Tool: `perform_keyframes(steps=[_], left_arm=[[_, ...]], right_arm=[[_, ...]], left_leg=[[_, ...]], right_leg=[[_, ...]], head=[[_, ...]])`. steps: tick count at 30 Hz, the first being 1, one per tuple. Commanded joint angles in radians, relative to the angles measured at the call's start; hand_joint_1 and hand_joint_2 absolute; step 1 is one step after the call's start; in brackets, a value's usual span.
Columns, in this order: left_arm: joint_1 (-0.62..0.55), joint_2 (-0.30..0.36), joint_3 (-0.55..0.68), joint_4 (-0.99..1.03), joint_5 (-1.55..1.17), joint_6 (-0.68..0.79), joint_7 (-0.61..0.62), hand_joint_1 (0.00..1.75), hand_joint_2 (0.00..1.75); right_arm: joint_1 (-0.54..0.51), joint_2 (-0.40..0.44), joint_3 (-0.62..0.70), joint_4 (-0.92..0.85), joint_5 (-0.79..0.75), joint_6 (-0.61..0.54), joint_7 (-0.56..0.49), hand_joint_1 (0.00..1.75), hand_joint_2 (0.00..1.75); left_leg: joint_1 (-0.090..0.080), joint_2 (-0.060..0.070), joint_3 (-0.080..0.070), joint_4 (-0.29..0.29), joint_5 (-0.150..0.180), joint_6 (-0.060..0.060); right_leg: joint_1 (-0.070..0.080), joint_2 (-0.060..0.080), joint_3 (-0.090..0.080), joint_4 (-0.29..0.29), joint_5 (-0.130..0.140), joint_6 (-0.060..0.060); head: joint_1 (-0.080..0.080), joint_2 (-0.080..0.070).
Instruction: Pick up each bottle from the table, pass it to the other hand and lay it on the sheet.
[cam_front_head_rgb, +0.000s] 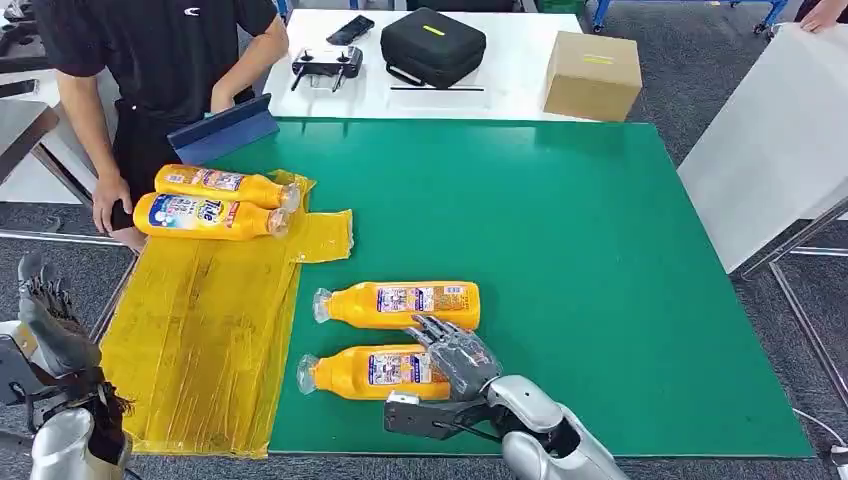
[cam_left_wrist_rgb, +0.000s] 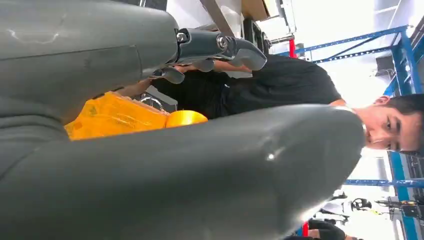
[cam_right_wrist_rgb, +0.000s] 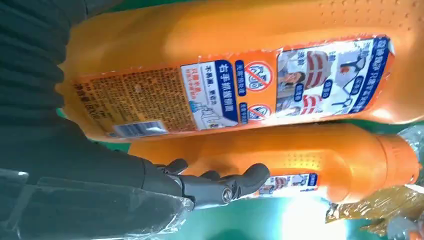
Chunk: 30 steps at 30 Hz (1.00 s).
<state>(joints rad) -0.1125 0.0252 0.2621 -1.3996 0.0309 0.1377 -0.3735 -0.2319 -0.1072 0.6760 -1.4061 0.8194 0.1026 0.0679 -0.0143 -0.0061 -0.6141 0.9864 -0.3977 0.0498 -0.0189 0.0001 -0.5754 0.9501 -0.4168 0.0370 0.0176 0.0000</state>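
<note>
Four orange bottles on the green table (cam_front_head_rgb: 560, 250), all lying flat. Two up on the yellow sheet (cam_front_head_rgb: 200, 330) at its far end: far sheet bottle (cam_front_head_rgb: 222, 183) and near sheet bottle (cam_front_head_rgb: 205, 216), side by side and touching, caps toward the mat. Two more out on the bare green, just off the sheet's right edge: upper table bottle (cam_front_head_rgb: 400, 304) and lower table bottle (cam_front_head_rgb: 368, 371), parallel, close together, wrapped caps pointing toward the sheet.

Right hand (cam_front_head_rgb: 455, 358) down low over the base end of the lower table bottle, fingers (cam_front_head_rgb: 432, 330) stretched forward and apart, tips reaching the gap beside the upper one. From the right wrist, both orange bodies right up close, dark fingers (cam_right_wrist_rgb: 235, 184) lying along the nearer bottle's side, not wrapped round it. Touching or a hair off: cannot tell. Nothing gripped.

Left hand (cam_front_head_rgb: 45, 320) raised at the near left corner, off the table's edge, beside the sheet. From the left wrist, thick grey thumb (cam_left_wrist_rgb: 200, 170) across the foreground, darker fingers (cam_left_wrist_rgb: 220, 50) spread above, nothing between them.

Person in a black shirt (cam_front_head_rgb: 165, 50) at the far left corner, one hand (cam_front_head_rgb: 108, 205) resting by the sheet's far edge. Beyond the mat, a white table (cam_front_head_rgb: 510, 60) with a black case (cam_front_head_rgb: 432, 45), a controller (cam_front_head_rgb: 326, 66) and a cardboard box (cam_front_head_rgb: 592, 75).
</note>
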Motion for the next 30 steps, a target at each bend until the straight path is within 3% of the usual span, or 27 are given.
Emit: perform_keyframes(steps=[1,27,29,30], left_arm=[[-0.049,0.006,0.005,0.079,0.001,-0.001,0.001,0.0,0.0],[-0.108,0.014,-0.046,0.143,0.022,0.014,0.001,0.0,0.0],[-0.107,0.014,-0.046,0.142,0.026,0.016,0.0,0.0,0.0],[-0.107,0.014,-0.047,0.14,0.027,0.016,-0.001,0.0,0.0]], right_arm=[[-0.058,0.004,0.067,0.105,-0.019,0.016,-0.004,0.0,1.75],[-0.055,-0.062,0.151,0.149,-0.025,0.058,0.061,0.02,1.75],[-0.053,-0.064,0.152,0.151,-0.021,0.055,0.064,1.47,1.75],[-0.052,-0.065,0.152,0.152,-0.02,0.054,0.064,1.66,1.75]], left_leg=[[0.0,0.0,0.005,-0.001,-0.001,-0.004],[0.002,-0.002,0.007,-0.001,0.0,-0.003],[0.002,-0.002,0.009,-0.002,-0.001,-0.003],[0.002,-0.001,0.008,-0.001,0.0,-0.002]], right_leg=[[0.0,0.0,0.005,-0.001,-0.001,-0.002],[0.0,-0.002,0.006,-0.002,-0.001,-0.002],[0.0,-0.003,0.008,-0.003,-0.001,-0.002],[0.0,-0.002,0.006,-0.002,-0.001,-0.001]], head=[[0.0,0.0],[0.0,0.0],[0.0,0.0],[0.0,0.0]])
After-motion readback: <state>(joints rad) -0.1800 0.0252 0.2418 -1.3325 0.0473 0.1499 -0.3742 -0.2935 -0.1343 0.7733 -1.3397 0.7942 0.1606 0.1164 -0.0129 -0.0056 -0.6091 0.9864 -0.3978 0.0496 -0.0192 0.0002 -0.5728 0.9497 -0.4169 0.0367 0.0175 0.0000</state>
